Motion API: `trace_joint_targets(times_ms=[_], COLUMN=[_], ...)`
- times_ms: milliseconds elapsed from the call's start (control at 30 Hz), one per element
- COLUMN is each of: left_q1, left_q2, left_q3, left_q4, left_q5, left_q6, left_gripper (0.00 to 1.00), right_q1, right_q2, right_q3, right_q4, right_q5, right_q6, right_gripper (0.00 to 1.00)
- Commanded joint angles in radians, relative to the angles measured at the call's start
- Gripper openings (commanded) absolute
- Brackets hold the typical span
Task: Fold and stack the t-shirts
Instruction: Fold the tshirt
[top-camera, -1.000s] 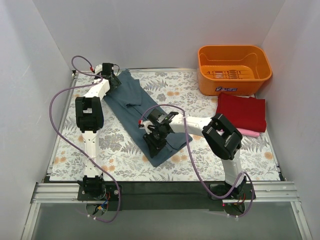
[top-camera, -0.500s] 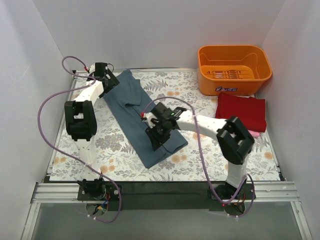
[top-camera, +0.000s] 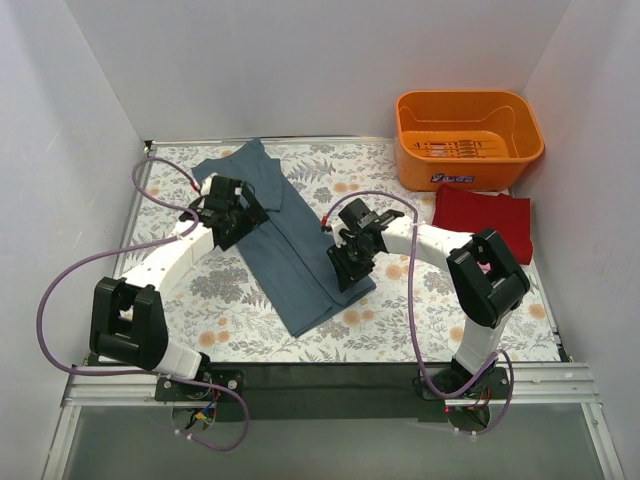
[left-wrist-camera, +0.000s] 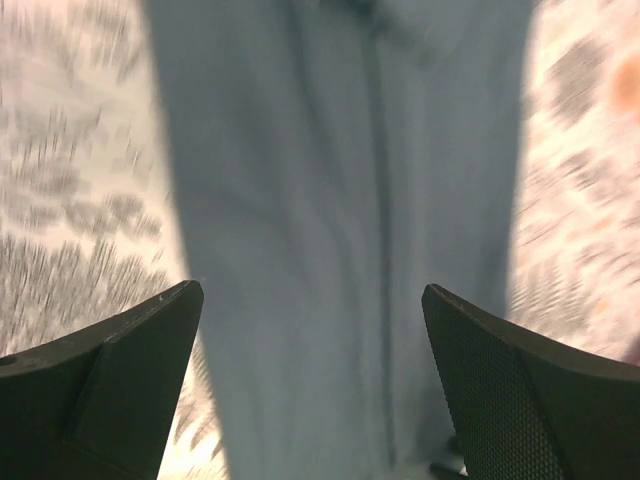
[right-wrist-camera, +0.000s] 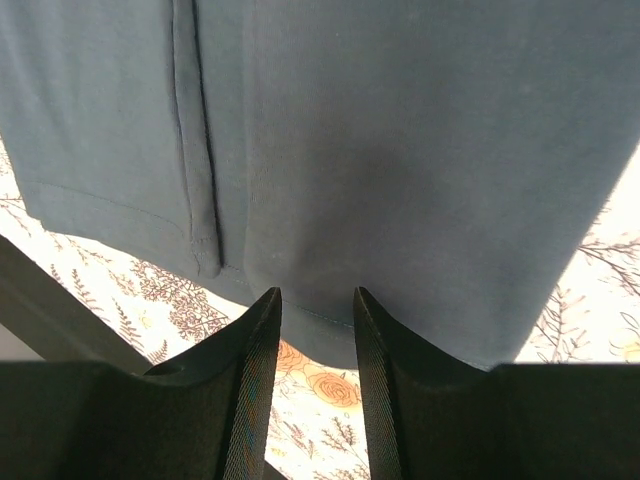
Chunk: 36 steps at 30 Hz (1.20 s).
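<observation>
Left of the orange basket (top-camera: 462, 172), the slate blue-grey t-shirt (top-camera: 290, 262) lay folded lengthwise. The left gripper (top-camera: 240, 212) hovered over it, jaws wide apart. The right gripper (top-camera: 343, 272), jaws narrowly parted and empty, sat at its basket-side edge, likely readying the cross-fold.

Blue-grey t-shirt (top-camera: 292, 268) matt soft cloth; basket (top-camera: 415, 172) glossy orange plastic.

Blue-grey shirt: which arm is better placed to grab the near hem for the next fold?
Right, likely. The right gripper sits over the blue-grey shirt with the near hem just at its jaws; the left gripper, jaws wide, is over the far half.
</observation>
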Motion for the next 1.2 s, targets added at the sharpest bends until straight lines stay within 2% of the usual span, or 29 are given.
trace_joint_targets(times_ms=[0,133,300,467,600,700,900,1167], left_q1=[-0.024,-0.079,-0.098,-0.099,-0.098,-0.099,-0.098,-0.098], left_q2=[-0.069,-0.139,-0.218,-0.259,-0.250,-0.243,-0.128,0.130], left_q3=[-0.082,-0.152,-0.235,-0.277,-0.266,-0.249,-0.142,0.079], left_q4=[-0.075,-0.132,-0.204,-0.249,-0.272,-0.264,-0.224,-0.167], left_q5=[0.031,0.045,0.039,0.025,-0.013,-0.010,-0.052,-0.139], left_q6=[-0.072,-0.106,-0.144,-0.160,-0.151,-0.151,-0.109,-0.057], left_gripper=[0.85,0.84,0.85,0.85,0.84,0.84,0.82,0.81], right_q1=[0.013,0.044,0.140,0.235,0.245,0.231,0.148,0.134], right_q2=[0.019,0.014,0.027,0.056,0.031,-0.012,-0.093,-0.098], right_q3=[-0.010,-0.046,-0.079,-0.014,0.042,0.067,-0.020,-0.077], right_q4=[0.033,0.033,0.028,0.011,0.011,0.005,0.005,0.007], right_q5=[-0.014,-0.016,-0.057,-0.097,-0.132,-0.067,0.012,-0.070], right_q6=[0.001,0.048,0.117,0.139,0.113,0.106,0.100,0.090], right_gripper=[0.36,0.36,0.35,0.35,0.35,0.35,0.35,0.34])
